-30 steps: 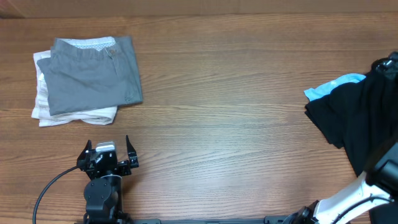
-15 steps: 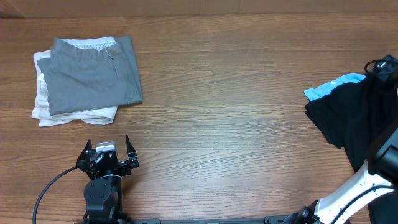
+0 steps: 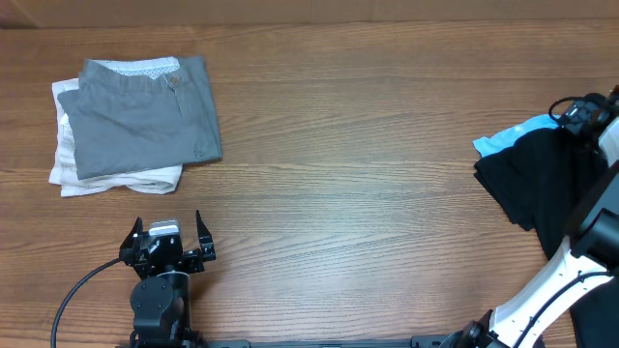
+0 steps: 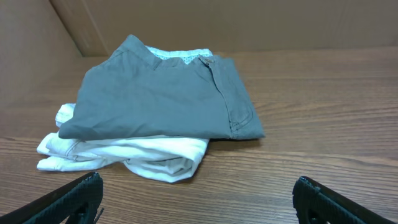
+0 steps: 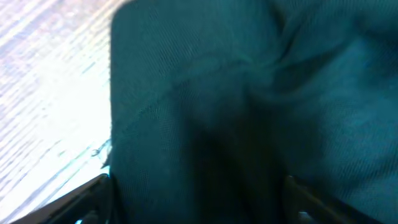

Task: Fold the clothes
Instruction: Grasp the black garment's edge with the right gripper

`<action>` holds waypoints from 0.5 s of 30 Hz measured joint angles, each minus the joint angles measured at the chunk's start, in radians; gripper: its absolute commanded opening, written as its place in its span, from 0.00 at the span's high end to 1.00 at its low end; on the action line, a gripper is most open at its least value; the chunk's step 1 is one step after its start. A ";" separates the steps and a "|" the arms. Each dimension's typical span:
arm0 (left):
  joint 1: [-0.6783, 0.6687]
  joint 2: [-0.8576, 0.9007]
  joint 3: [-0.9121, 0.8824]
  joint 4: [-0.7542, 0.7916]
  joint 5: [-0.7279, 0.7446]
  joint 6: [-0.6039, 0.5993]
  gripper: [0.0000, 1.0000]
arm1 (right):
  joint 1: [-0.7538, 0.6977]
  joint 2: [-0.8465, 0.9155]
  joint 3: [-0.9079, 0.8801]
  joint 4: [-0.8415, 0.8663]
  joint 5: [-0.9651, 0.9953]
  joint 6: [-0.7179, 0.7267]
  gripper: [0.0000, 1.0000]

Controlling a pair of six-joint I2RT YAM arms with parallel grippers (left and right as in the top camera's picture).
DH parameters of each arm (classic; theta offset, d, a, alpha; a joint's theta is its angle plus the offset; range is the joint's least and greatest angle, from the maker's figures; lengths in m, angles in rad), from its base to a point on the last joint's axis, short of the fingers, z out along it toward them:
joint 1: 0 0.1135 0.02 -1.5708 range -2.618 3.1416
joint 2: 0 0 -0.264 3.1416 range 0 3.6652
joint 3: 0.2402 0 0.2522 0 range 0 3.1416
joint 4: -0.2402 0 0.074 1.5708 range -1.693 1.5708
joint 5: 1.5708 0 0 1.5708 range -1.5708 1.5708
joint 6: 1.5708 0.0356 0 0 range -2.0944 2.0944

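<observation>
The clothes lie heaped at the table's right edge: a black shirt [image 3: 546,184] with a light blue shirt [image 3: 517,133] peeking out from under its upper left corner. My right gripper [image 3: 573,111] hangs over the top of that heap. In the right wrist view its jaws [image 5: 198,186] stand wide apart, and dark fabric [image 5: 249,106] fills the space between them. My left gripper [image 3: 167,224] rests open at the front left and holds nothing. Its fingertips [image 4: 93,182] frame bare wood in the left wrist view.
A folded grey garment [image 3: 145,111] lies on a folded white one [image 3: 116,182] at the back left, just beyond my left gripper. Both also show in the left wrist view, grey [image 4: 161,93] over white [image 4: 124,152]. The wooden table [image 3: 368,213] stretches between the two piles.
My right gripper has come in from the right edge, leftward over the top of the black shirt. Its jaws have narrowed slightly. The left arm has not moved.
</observation>
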 measured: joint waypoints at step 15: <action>0.000 0.000 0.000 0.000 0.000 0.000 0.00 | 0.014 0.013 0.000 -0.003 0.104 0.004 0.77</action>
